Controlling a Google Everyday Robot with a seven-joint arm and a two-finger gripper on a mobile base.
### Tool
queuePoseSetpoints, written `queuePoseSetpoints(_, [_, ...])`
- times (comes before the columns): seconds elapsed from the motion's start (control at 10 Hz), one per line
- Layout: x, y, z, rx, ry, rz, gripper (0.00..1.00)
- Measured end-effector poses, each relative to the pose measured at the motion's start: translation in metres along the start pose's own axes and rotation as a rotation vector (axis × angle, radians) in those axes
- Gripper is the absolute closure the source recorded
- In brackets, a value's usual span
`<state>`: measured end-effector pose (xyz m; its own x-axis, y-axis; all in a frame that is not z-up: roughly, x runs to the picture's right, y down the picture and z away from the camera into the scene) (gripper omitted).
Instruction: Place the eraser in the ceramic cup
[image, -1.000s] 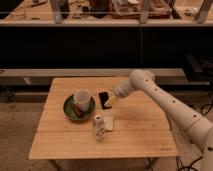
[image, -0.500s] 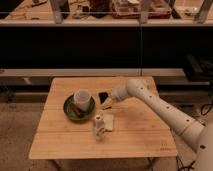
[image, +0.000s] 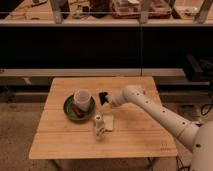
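Note:
The eraser (image: 103, 96), a flat black block, lies on the wooden table (image: 135, 135) just right of the cup. The ceramic cup (image: 81, 98) is white and wide-mouthed and stands upright on a dark green plate (image: 69, 111). My gripper (image: 106, 100) is at the end of the white arm that reaches in from the right. It is right at the eraser's right side and partly covers it. I cannot tell whether it touches the eraser.
A brown stick-like item (image: 76, 108) lies on the green plate in front of the cup. A small white bottle-like figure (image: 99, 125) stands near the table's middle front, with a flat white item (image: 109, 121) beside it. Dark shelving runs behind the table.
The arm has moved lower, with my gripper still at the eraser's right side. The eraser, cup and plate have stayed in place.

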<state>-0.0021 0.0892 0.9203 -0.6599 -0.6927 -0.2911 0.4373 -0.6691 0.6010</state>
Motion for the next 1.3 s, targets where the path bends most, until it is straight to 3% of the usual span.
queuePoseSetpoints(0.4, [-0.003, 0.018, 0.008, -0.025, 0.006, 0.085, 0.32])
queuePoseSetpoints(0.8, [-0.020, 0.044, -0.003, -0.074, 0.007, 0.149, 0.32])
queuePoseSetpoints(1.3, [-0.011, 0.059, -0.027, -0.124, 0.055, 0.145, 0.32])
